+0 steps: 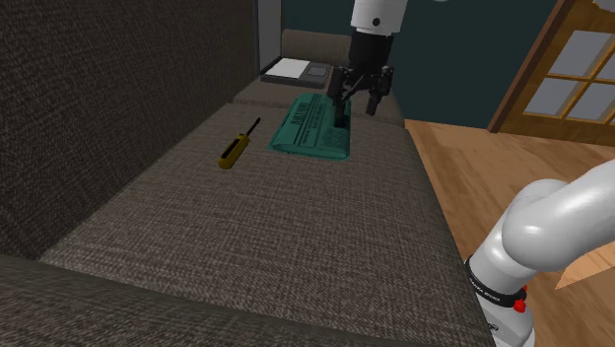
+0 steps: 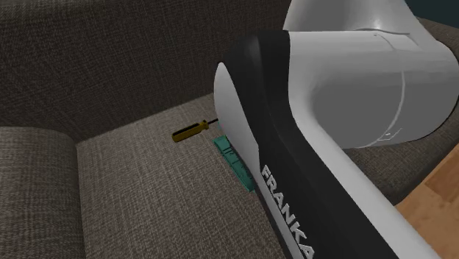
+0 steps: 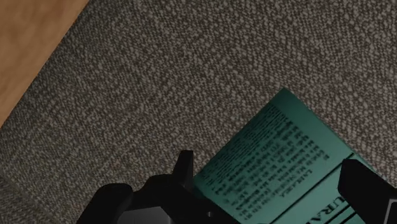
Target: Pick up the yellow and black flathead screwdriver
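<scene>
Gripper (image 1: 358, 116) hangs spread and empty over teal booklet (image 1: 313, 128), not yet lined up to grasp, since the screwdriver (image 1: 238, 144) lies flat on the sofa seat (image 1: 246, 227) off to its side, past the booklet.

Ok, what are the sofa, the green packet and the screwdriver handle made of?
Sofa: coarse woven fabric, matte; speckled weave shows. Packet: likely printed paper or card, black text on flat teal. Screwdriver handle: smooth yellow, maybe plastic; unclear.
</scene>
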Available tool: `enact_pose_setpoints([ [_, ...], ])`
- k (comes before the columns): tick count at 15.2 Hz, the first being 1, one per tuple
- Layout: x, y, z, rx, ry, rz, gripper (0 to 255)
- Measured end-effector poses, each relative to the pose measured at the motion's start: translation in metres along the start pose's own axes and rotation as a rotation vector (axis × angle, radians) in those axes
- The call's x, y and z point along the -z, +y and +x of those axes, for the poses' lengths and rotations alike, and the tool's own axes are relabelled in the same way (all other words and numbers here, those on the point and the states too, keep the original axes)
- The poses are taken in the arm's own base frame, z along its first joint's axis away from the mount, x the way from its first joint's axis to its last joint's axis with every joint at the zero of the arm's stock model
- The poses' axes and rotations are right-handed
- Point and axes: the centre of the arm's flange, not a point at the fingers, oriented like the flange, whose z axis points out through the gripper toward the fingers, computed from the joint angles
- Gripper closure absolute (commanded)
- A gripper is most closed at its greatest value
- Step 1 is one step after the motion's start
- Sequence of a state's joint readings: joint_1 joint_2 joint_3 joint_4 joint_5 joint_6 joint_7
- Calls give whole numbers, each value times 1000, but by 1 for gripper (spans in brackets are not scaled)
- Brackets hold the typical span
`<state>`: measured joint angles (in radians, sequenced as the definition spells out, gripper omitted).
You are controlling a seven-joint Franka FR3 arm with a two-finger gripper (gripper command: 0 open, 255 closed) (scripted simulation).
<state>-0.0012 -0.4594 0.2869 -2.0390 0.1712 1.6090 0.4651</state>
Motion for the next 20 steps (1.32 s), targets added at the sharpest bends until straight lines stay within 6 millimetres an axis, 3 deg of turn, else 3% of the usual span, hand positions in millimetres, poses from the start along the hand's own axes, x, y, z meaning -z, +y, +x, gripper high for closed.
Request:
enact_pose_setpoints([
  [5, -10, -56, 28, -56, -17, 5, 0],
  [14, -35, -157, 97, -155, -46, 15, 0],
  [18, -43, -197, 131, -201, -60, 20, 0],
  [20, -49, -209, 139, -215, -64, 21, 0],
])
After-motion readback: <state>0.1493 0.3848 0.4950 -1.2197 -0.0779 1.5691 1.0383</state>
